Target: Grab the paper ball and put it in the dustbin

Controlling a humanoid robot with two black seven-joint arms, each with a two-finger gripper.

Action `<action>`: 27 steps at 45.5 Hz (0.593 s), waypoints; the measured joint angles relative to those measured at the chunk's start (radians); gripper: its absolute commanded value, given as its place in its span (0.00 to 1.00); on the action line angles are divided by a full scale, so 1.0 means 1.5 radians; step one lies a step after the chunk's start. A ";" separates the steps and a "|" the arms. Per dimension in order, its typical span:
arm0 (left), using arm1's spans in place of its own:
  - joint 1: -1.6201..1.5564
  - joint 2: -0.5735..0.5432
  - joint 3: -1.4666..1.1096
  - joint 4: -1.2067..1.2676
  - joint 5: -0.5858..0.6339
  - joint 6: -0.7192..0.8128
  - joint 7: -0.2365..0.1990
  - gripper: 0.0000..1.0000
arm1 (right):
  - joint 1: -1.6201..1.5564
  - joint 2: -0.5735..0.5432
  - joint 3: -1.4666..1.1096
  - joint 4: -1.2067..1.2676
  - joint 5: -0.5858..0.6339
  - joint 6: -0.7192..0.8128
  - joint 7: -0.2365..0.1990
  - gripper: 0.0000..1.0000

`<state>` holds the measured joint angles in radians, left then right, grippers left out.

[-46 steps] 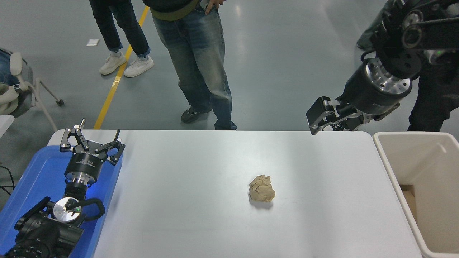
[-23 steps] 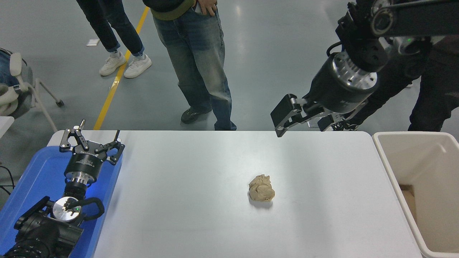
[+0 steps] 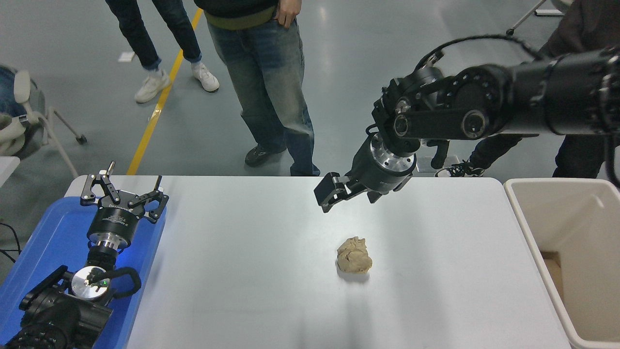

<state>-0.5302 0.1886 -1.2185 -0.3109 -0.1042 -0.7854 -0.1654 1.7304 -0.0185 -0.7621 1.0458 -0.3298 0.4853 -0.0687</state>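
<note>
While our left gripper [image 3: 125, 198] stays out of this, parked with its fingers spread above the blue tray [image 3: 43, 237] at the near left corner, the work falls to our right arm. Nearest to us on the white table [image 3: 252, 271] lies the paper ball [image 3: 354, 255], a crumpled tan wad resting alone, right of the table's middle. The dustbin [image 3: 533, 232] stands at the table's right end, well apart from the ball, its cream walls deep and its mouth wide.

Beyond the ball, over the far part of the table, hangs our right gripper [image 3: 339, 192], high above the surface and a little to the ball's far left. We see one flat finger [image 3: 326, 190] clearly, and the other shows below the wrist; the jaws stand fully open.

As we judge it, the reach is the step in hand. We should bring the gripper nearer and directly above the wad, keep the jaws wide enough to straddle it, and descend straight. Crumpled paper is light and springy, so a glancing finger could push it away; we want both fingers down past its widest part before closing.

Past the table's far edge, people [image 3: 271, 87] stand on a grey floor [image 3: 339, 58] marked by a yellow line [image 3: 155, 106].
</note>
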 measured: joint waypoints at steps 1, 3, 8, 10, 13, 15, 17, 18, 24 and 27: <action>0.000 0.000 0.000 0.000 0.000 0.000 0.000 0.99 | -0.016 0.001 0.003 -0.010 -0.011 -0.008 0.000 1.00; 0.000 0.000 0.000 0.000 0.000 0.000 0.000 0.99 | -0.053 0.004 0.008 -0.032 -0.039 -0.026 0.001 1.00; 0.000 0.000 0.000 0.000 0.000 0.000 0.001 0.99 | -0.119 0.007 0.016 -0.071 -0.087 -0.058 0.002 1.00; 0.000 0.000 0.000 0.000 0.000 0.000 0.001 0.99 | -0.146 0.008 0.018 -0.086 -0.105 -0.073 0.002 1.00; 0.000 0.000 0.000 0.000 0.000 0.000 0.001 0.99 | -0.179 0.009 0.021 -0.104 -0.124 -0.093 0.002 1.00; 0.000 0.000 0.000 0.000 0.000 0.000 0.001 0.99 | -0.194 0.010 0.022 -0.111 -0.131 -0.102 0.002 1.00; 0.000 0.000 0.000 0.000 0.000 0.000 0.001 0.99 | -0.210 0.010 0.025 -0.120 -0.140 -0.114 0.002 1.00; 0.000 0.000 0.000 0.000 0.000 0.000 0.001 0.99 | -0.216 0.010 0.026 -0.123 -0.142 -0.118 0.002 1.00; 0.000 0.000 0.000 0.000 0.000 0.000 0.001 0.99 | -0.250 0.011 0.046 -0.137 -0.154 -0.141 0.003 1.00; 0.000 0.000 0.000 0.000 0.000 0.000 0.001 0.99 | -0.265 0.012 0.058 -0.140 -0.156 -0.149 0.003 1.00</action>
<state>-0.5307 0.1887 -1.2180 -0.3113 -0.1044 -0.7854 -0.1641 1.3323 -0.0008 -0.6755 0.8361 -0.5634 0.2624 -0.0648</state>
